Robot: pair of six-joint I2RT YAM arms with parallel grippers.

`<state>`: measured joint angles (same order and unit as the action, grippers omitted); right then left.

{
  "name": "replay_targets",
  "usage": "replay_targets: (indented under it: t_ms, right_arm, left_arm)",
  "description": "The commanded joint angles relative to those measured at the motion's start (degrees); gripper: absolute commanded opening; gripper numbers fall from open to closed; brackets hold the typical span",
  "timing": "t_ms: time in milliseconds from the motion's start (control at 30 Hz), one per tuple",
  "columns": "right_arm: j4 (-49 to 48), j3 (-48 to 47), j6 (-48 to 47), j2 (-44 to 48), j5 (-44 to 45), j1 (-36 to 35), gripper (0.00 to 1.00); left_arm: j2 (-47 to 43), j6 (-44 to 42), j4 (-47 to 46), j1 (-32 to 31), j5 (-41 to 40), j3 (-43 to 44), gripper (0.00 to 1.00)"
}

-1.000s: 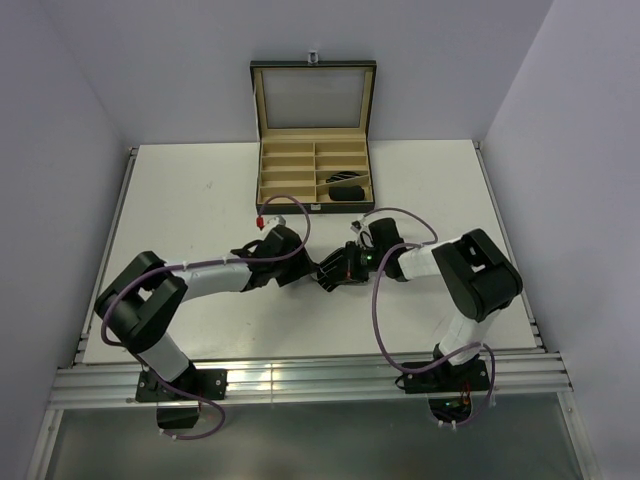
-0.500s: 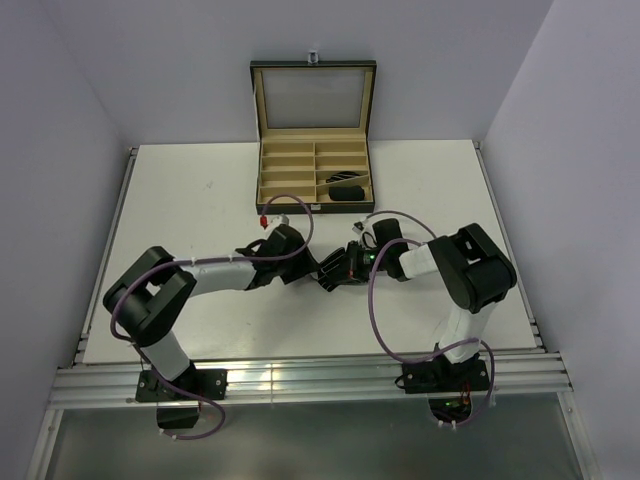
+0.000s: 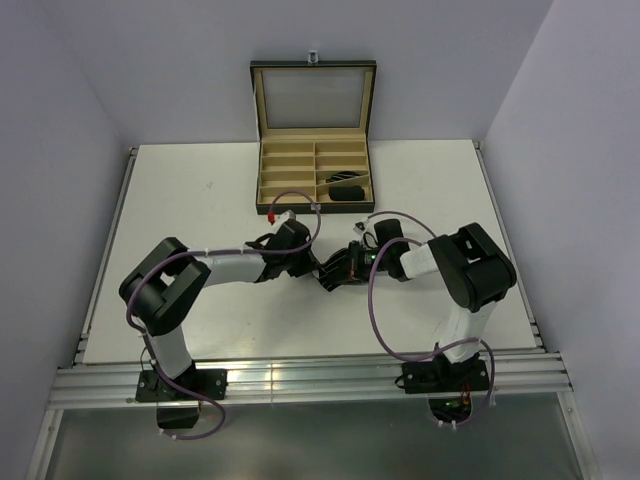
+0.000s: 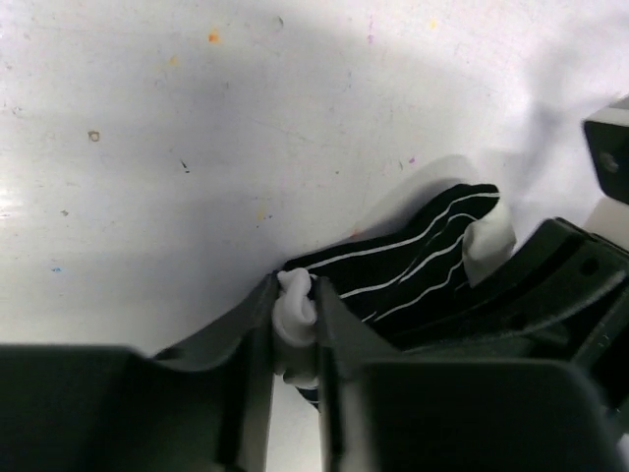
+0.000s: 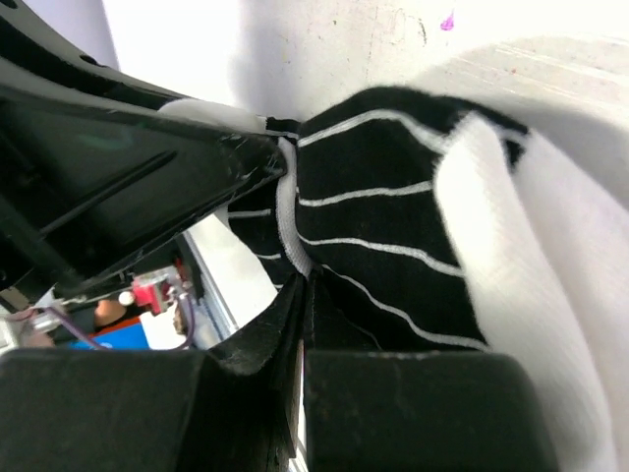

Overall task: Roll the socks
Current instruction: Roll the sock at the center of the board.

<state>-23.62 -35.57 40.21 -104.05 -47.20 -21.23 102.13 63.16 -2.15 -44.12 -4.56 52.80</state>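
A black sock with thin white stripes (image 4: 413, 261) and a white cuff lies bunched on the white table between my two grippers. In the left wrist view my left gripper (image 4: 295, 307) is shut on the sock's white cuff, which is squeezed between its jaws. My right gripper (image 5: 307, 285) is shut on the sock's (image 5: 383, 197) other edge, where the white band runs into its closed jaws. From above, the left gripper (image 3: 312, 263) and the right gripper (image 3: 336, 272) almost touch at mid-table, and they hide most of the sock. A dark rolled sock (image 3: 347, 192) sits in the box.
An open black box with tan compartments (image 3: 290, 170) stands at the back of the table, its lid upright. Grey walls close in both sides. A metal rail (image 3: 310, 378) runs along the near edge by the arm bases.
My left arm has swung right, toward the right gripper, and its jaws have closed onto the sock's white cuff. The right gripper has stayed shut in about the same place.
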Motion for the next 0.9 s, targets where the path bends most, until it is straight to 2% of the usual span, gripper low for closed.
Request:
replay_targets:
  t_ms: [0, 67, 167, 300, 367, 500, 633, 867]
  right_arm:
    - [8.7, 1.6, -6.0, 1.4, 11.3, 0.1, 0.0]
    - [9.5, 1.6, -7.7, 3.5, 13.1, -0.5, 0.02]
    - [14.5, -0.4, -11.0, 7.5, 18.0, -3.1, 0.07]
    - [20.3, -2.6, -14.9, 14.3, 29.4, -9.3, 0.24]
    - [20.5, -2.6, -16.7, 18.7, 37.4, -13.8, 0.33]
    - [17.5, -0.7, -20.2, 24.6, 47.1, -19.6, 0.44]
    - [13.5, 1.5, -24.8, 26.8, 51.9, -23.6, 0.47]
    - [9.8, 1.4, -29.1, 24.3, 54.5, -28.9, 0.47]
  left_arm:
    - [1.7, -0.7, 4.0, -0.3, 0.6, 1.4, 0.2]
    - [1.5, -0.8, 5.0, -0.2, 0.3, 2.0, 0.09]
    - [1.4, -1.0, 6.9, -0.4, -0.5, 2.7, 0.0]
    - [1.4, -1.2, 9.6, -0.9, -1.6, 4.0, 0.0]
    - [1.5, -1.4, 10.8, -1.1, -1.9, 4.9, 0.0]
    - [1.7, -1.7, 12.6, -1.2, -2.2, 6.0, 0.0]
    - [1.8, -1.7, 13.2, -1.2, -2.0, 6.5, 0.0]
    - [2.3, -1.4, 14.4, -1.2, -1.8, 7.5, 0.0]
